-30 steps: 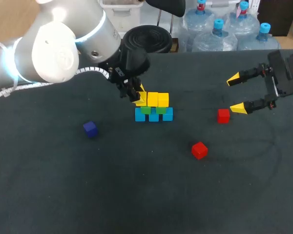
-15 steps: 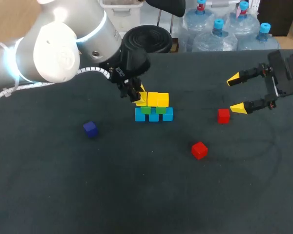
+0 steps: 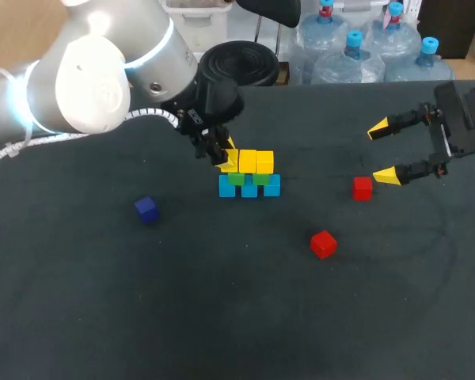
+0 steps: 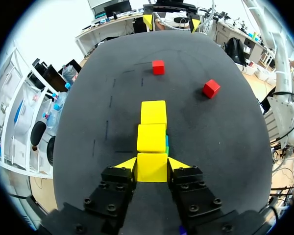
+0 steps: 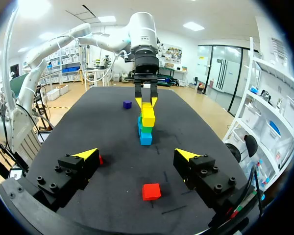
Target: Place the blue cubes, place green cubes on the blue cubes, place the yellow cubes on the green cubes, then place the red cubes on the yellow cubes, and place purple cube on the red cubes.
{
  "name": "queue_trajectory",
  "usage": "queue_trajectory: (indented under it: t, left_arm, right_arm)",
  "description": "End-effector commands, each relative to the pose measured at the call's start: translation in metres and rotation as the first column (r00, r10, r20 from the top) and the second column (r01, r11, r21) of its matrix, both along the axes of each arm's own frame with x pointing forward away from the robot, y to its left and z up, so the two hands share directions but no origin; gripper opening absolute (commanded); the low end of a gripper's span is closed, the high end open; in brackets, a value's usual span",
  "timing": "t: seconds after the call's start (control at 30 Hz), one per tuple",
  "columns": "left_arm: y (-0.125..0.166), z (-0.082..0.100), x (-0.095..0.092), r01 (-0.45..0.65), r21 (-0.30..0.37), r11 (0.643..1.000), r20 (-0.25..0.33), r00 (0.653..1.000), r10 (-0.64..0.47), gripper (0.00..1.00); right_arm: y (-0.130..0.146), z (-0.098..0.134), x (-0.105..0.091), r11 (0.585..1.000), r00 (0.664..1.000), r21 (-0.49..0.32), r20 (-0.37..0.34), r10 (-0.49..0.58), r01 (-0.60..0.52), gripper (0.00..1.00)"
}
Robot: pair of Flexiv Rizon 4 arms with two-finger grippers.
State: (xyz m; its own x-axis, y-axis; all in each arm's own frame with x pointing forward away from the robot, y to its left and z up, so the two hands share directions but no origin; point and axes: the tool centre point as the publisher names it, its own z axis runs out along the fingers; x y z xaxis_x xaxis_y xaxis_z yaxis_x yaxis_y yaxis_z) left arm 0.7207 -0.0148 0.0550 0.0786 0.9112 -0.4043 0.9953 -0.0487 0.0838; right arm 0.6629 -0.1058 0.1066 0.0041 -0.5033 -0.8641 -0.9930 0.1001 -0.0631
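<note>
Your head camera looks down on the cube stack (image 3: 248, 173) from high in front of it, rather far. The left wrist camera looks along its top row from very close. The right wrist camera faces the stack from far, on the opposite side. All three views share it.

Pincer (image 4: 152, 164) tight around the nearest yellow cube (image 4: 152, 169) of three.

the left arm (image 3: 87, 87) is glossy white, blue-ringed, with black, yellow-tipped, screw-studded fingers (image 4: 110, 188).
</note>
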Motion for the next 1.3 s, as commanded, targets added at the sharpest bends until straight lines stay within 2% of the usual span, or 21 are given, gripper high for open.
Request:
queue_trajectory:
  t: [0.03, 0.8, 1.3]
  left_arm:
    - [-0.0005, -0.0006, 0.0035, 0.004, 0.004, 1.0, -0.007, 1.0, -0.004, 0.0]
    - [-0.0017, -0.0015, 0.0064, 0.006, 0.004, 1.0, -0.011, 1.0, -0.006, 0.0]
    - [-0.0016, -0.0022, 0.0075, 0.008, 0.004, 1.0, -0.013, 1.0, -0.008, 0.09]
  right_arm:
    - [0.0003, -0.0004, -0.0001, 1.0, 1.0, 0.001, 0.002, 0.0, 0.0, 1.0]
    - [0.0003, -0.0004, -0.0001, 1.0, 1.0, 0.001, 0.002, 0.0, 0.0, 1.0]
    - [0.0003, -0.0004, -0.0001, 1.0, 1.0, 0.001, 0.002, 0.0, 0.0, 1.0]
